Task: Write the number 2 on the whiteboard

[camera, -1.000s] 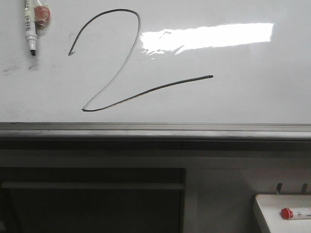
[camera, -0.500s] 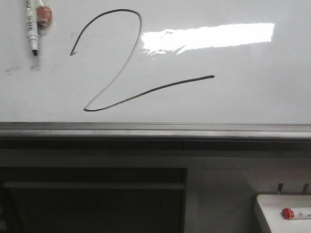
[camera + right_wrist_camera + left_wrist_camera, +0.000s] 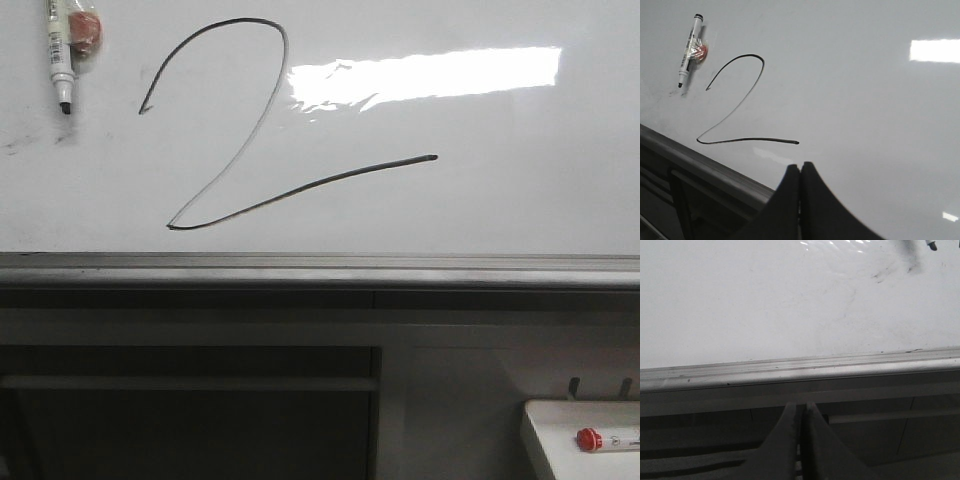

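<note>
Ink in a thin black line forms the number 2 (image 3: 225,125) on the whiteboard (image 3: 500,200), in its left half, with the rounded top near the upper edge and the base corner just above the grey metal ledge (image 3: 320,265) along the lower edge. The long tail is slanted upward toward the middle of the board, ending below a bright rectangular light reflection (image 3: 425,78). A black-tipped marker (image 3: 58,55) is seen against the board's upper left corner, tip down, with a small reddish object (image 3: 87,30) just beside it; faint grey smudges (image 3: 35,140) are visible below. A small white tray (image 3: 580,440) carrying a red-capped marker (image 3: 605,438) is placed well below the ledge, at the lower right.

The left gripper (image 3: 801,412) is shown with its fingers pressed together, nothing between them, below the ledge. The right gripper (image 3: 800,172) is likewise closed and empty, in front of the board, near the tail of the 2.
</note>
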Tool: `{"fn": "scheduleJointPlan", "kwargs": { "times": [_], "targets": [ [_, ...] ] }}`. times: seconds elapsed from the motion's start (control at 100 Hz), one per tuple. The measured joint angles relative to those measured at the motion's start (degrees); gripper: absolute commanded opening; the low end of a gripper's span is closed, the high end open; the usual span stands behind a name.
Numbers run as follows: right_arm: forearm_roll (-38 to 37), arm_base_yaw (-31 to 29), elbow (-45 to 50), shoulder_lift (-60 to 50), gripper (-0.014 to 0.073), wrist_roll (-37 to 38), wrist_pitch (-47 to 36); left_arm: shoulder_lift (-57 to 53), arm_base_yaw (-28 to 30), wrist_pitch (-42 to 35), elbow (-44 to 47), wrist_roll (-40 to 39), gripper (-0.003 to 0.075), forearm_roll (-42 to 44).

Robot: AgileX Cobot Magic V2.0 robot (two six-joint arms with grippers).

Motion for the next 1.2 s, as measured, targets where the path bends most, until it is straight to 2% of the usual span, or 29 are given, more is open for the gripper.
{"fn": "scheduleJointPlan", "kwargs": {
  "times": [0.51, 0.58, 0.64, 0.71, 0.83, 0.88, 0.93, 1.03, 1.2],
  "targets": [
    [0.0, 0.0, 0.03, 0.0, -0.0071, 0.0, 0.0, 0.0, 0.0, 0.0, 0.0, 0.0, -0.002, -0.1],
    [-2.51, 0.0, 0.27, 0.0, -0.0071, 0.0, -0.78, 0.0, 0.0, 0.0, 0.0, 0.0, -0.002, -0.12],
    [-7.79, 0.0, 0.98, 0.0, -0.0071, 1.49, -3.1, 0.0, 0.0, 0.0, 0.0, 0.0, -0.002, -0.12],
    [-17.21, 0.0, 2.84, 0.0, -0.0071, 9.01, -6.97, 0.0, 0.0, 0.0, 0.0, 0.0, -0.002, -0.12],
    [-35.09, -1.56, 9.2, 0.0, -0.0071, 32.5, -13.88, 0.0, 0.0, 0.0, 0.0, 0.0, -0.002, -0.12],
    [-41.16, -2.7, 11.05, 0.0, -0.0071, 43.03, -13.28, 0.0, 0.0, 0.0, 0.0, 0.0, -0.002, -0.12],
    [-46.9, -4.12, 11.19, 0.0, -0.0071, 49.42, -9.79, 0.0, 0.0, 0.0, 0.0, 0.0, -0.002, -0.22],
    [-54.54, -6.57, 11.19, -0.65, -0.0071, 54.78, -4.48, 0.0, 0.0, 0.04, 0.0, 0.0, -0.002, -0.22],
    [-57.62, -9.97, 11.19, -5.52, -0.0071, 56.67, 4.58, 0.0, 0.0, 0.04, 0.0, 0.0, -0.002, -0.22]
  ]
}}
